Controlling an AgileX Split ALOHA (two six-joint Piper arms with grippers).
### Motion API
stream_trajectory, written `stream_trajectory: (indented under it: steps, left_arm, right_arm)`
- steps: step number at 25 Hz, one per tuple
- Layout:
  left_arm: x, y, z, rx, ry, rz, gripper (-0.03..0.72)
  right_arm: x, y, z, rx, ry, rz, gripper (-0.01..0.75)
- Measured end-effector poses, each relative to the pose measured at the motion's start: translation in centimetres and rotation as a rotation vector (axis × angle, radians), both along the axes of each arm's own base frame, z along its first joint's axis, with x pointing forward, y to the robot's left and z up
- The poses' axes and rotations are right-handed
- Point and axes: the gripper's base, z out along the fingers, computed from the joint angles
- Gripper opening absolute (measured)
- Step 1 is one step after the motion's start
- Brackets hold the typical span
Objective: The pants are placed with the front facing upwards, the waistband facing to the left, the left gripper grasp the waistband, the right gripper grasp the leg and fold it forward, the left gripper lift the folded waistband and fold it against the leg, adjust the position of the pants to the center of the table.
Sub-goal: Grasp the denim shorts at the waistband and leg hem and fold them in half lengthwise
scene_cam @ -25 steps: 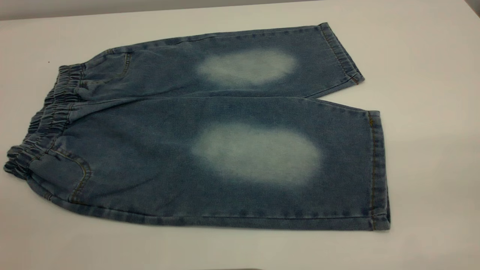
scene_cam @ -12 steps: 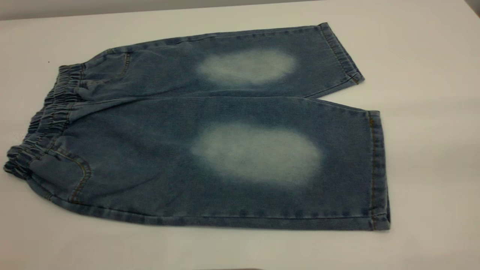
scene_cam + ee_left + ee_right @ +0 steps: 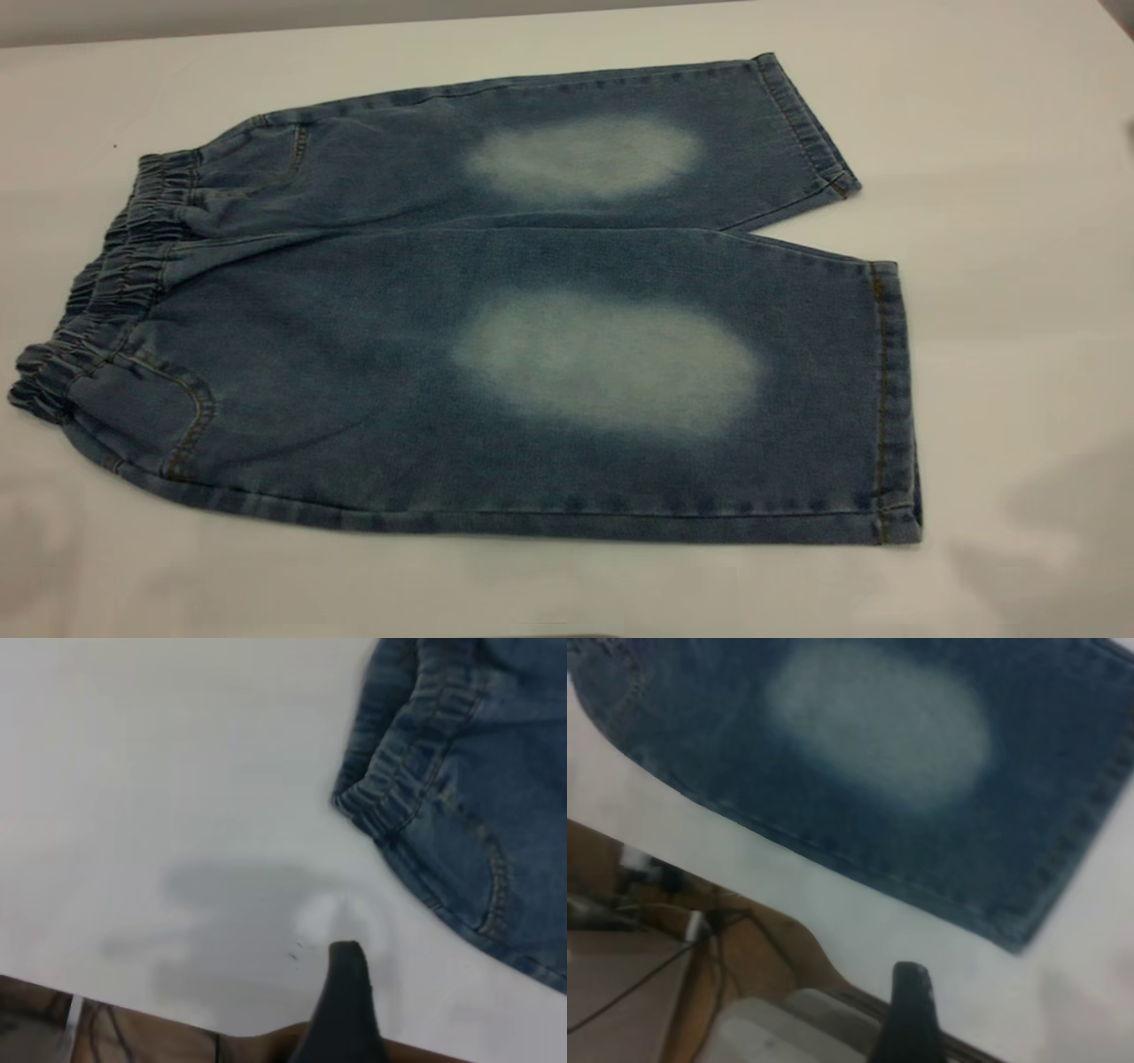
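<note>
While the pants (image 3: 496, 328) lie flat and unfolded on the worktop (image 3: 1001, 133), waistband (image 3: 106, 292) to the exterior view's left, I judge the chief risk to be a shallow pinch: the ruched elastic could slip free, or only its upper layer lift, skewing the fold. My left gripper (image 3: 347, 992) hovers above bare worktop just off the waistband's near corner, touching nothing. My right gripper (image 3: 911, 997) hangs off the near leg's long edge, close to the hem, also clear of the pants. Whether either gripper is spread or closed, I cannot tell.
</note>
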Motion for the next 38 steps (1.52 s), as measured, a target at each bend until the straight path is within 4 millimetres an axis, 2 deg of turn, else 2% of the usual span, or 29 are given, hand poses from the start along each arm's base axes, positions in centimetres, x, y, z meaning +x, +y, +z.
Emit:
stream_trajectory:
  steps: [6, 12, 19, 26, 38]
  left_arm:
    - [4.3, 0.2, -4.3, -0.023, 0.139, 0.033, 0.552]
    - [6.7, 2.3, -8.3, -0.041, 0.242, 0.126, 0.552]
    - [9.5, 2.9, -12.7, -0.061, 0.371, 0.106, 0.552]
    - [13.1, 2.7, -15.2, -0.143, 0.400, 0.088, 0.552]
    - [13.9, 2.5, -17.6, -0.192, 0.415, 0.136, 0.552]
  right_arm:
    - [3.0, 0.6, -2.6, 0.055, 0.057, -0.014, 0.497]
    - [4.7, 0.9, -5.0, 0.086, 0.108, -0.021, 0.497]
    - [5.8, 1.2, -5.8, 0.130, 0.074, -0.033, 0.497]
    - [5.9, 1.2, -5.7, 0.140, 0.059, -0.045, 0.497]
    - [6.2, 0.9, -5.8, 0.115, 0.041, -0.069, 0.497]
